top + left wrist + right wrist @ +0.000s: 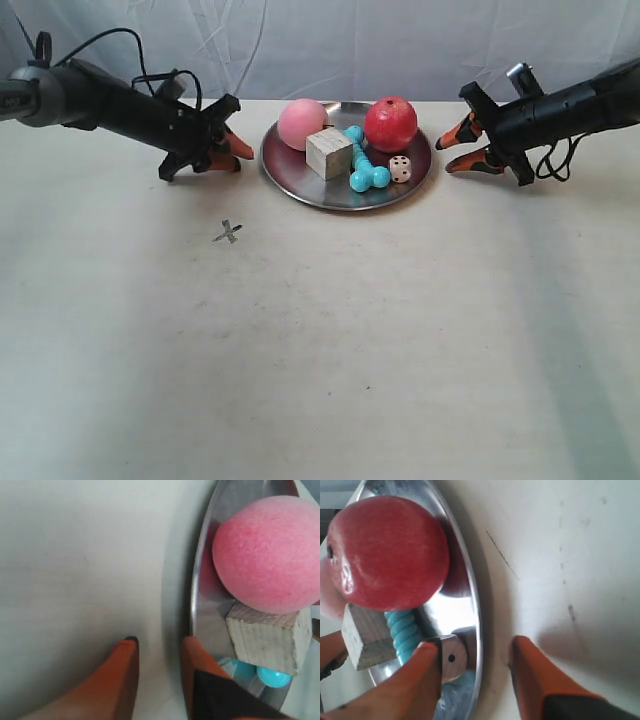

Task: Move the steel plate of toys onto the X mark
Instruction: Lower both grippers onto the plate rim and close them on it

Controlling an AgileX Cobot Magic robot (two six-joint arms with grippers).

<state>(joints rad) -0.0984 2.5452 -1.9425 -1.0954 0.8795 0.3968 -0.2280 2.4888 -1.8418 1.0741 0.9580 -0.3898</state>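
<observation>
The steel plate point(340, 203) sits at the table's back middle, holding the pink ball point(302, 124), red apple ball point(390, 123), wooden cube point(329, 152), turquoise bone point(365, 170) and white die point(400, 168). The X mark point(228, 232) is drawn on the table nearer the front, apart from the plate. My left gripper point(160, 645) is open just outside the plate's rim point(194, 605) by the pink ball point(267, 555); only table shows between its fingers. My right gripper point(474, 647) is open just outside the rim point(470, 580) near the die point(452, 657) and apple ball point(387, 550).
A pale cloth backdrop point(330, 45) hangs behind the table. Cables point(150, 75) trail from the arm at the exterior view's left, and more cables point(555, 160) from the other arm. Pale tabletop point(330, 350) stretches toward the front edge.
</observation>
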